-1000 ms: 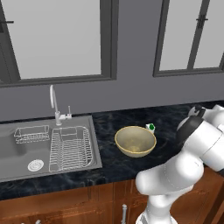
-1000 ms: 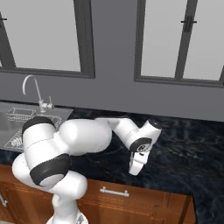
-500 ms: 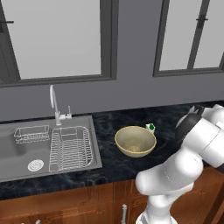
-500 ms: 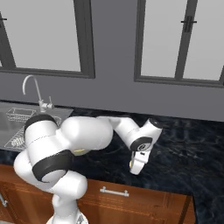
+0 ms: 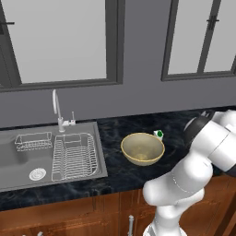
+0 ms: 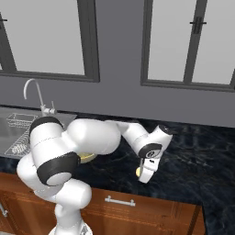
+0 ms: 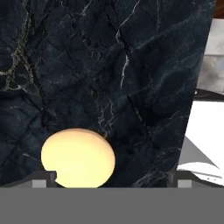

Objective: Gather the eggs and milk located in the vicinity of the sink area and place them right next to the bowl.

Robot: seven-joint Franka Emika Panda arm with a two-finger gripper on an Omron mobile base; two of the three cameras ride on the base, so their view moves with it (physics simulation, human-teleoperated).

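Observation:
A pale cream egg (image 7: 78, 157) lies on the dark marble counter, low in the hand view. My gripper (image 7: 112, 180) stands open around it, with the egg much nearer the left fingertip (image 7: 43, 178) than the right one. From the right base view the gripper (image 6: 145, 173) points down at the counter's front part, the egg (image 6: 137, 171) beside its fingers. The yellowish-tan bowl (image 5: 142, 148) sits mid-counter, left of the arm. The milk (image 5: 158, 134), with its green cap, stands right behind the bowl. The sink (image 5: 27, 159) is at the far left.
Wire dish racks (image 5: 73, 154) and a curved chrome faucet (image 5: 56, 108) occupy the sink. The counter's front edge (image 7: 199, 78) runs close to the right of the egg in the hand view. Windows and a grey wall rise behind the counter.
The hand has shifted slightly to the right in the right base view. The jaws have stayed open, and the bowl and the milk have not moved.

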